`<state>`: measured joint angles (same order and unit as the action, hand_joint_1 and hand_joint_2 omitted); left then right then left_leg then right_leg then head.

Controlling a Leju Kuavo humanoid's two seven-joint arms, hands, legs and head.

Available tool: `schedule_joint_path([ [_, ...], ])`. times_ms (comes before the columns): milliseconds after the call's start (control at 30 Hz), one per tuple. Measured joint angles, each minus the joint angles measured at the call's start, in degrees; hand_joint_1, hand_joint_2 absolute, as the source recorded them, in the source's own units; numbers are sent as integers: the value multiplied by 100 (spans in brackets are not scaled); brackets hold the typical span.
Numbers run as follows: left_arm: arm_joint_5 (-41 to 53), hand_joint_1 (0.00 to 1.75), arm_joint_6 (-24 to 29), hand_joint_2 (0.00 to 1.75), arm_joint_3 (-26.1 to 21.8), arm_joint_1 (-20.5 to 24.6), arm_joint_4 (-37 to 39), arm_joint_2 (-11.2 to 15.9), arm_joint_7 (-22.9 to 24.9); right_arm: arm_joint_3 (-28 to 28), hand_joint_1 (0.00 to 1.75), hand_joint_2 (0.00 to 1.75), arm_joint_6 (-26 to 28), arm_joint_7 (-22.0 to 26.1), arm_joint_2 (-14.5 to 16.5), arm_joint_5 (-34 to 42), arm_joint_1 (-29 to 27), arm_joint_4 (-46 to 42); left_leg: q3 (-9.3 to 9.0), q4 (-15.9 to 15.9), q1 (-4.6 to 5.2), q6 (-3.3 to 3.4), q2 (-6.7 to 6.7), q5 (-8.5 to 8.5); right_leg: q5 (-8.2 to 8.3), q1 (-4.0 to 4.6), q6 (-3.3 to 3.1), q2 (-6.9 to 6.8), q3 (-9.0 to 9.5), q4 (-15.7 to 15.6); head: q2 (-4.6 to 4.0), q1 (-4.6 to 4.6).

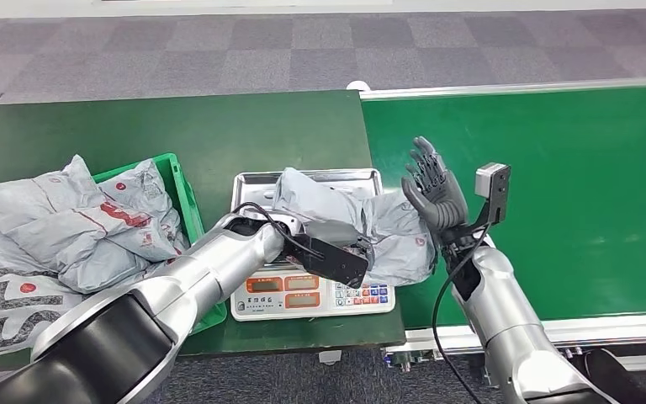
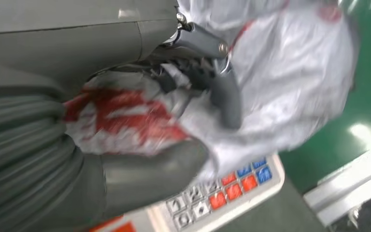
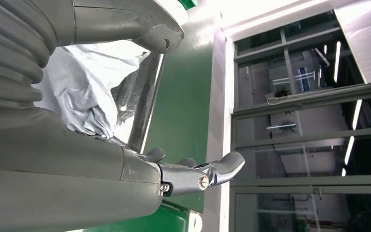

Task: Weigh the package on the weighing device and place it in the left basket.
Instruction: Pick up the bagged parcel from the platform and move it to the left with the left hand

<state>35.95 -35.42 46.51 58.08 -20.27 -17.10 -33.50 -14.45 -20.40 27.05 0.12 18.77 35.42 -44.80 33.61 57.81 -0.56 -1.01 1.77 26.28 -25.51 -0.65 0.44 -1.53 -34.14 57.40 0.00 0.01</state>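
The weighing scale [image 1: 312, 295] carries a keypad; in the left wrist view two of its white keys [image 2: 183, 205] appear to read 1 and 2, the rest too blurred to read. Small characters printed above the scale's orange displays cannot be made out. The grey mail bags in the green basket [image 1: 187, 210] bear large dark letters [image 1: 17, 316] and red markings, none legible as whole words.

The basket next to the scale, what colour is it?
Green; the basket shows best in the head view, stuffed with grey packages.
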Motion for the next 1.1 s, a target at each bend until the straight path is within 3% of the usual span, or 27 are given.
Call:
schedule_joint_path([
  [267, -131, 175, 1116, 175, 4, 1, -797, 37, -180, 106, 0, 175, -66, -82, -171, 183, -545, -513, 10, 0, 1, 1, -3, 2, -1, -1, 1, -4, -5, -1, 0, 0],
  [600, -373, 175, 1466, 175, 97, -196, -2296, 501, 53, 240, 0, 175, -100, -106, -325, 239, -954, -881, 9, 0, 0, 1, -2, 1, -1, 0, 1, -3, -7, 0, 0, -1],
  [800, -206, 175, 1970, 175, 132, -289, -2685, 880, 452, 320, 0, 175, -99, -123, -360, 232, -1140, -1056, 10, -1, 0, 1, 1, 1, -1, 0, 1, 0, -8, 1, 0, 0],
  [933, -185, 0, 2162, 175, 133, -333, -2642, 1171, 392, 363, 0, 175, -109, -163, -368, 239, -1157, -1077, 9, -1, 0, 1, 1, 0, 0, 0, 1, 0, -8, 1, 0, -1],
  [1100, -299, 0, 1931, 175, 133, -400, -2399, 1326, -102, 439, 0, 175, -114, -197, -376, 220, -1188, -1129, 10, -1, 0, 2, -2, -4, 0, 0, 1, -3, -8, 1, 0, 0],
])
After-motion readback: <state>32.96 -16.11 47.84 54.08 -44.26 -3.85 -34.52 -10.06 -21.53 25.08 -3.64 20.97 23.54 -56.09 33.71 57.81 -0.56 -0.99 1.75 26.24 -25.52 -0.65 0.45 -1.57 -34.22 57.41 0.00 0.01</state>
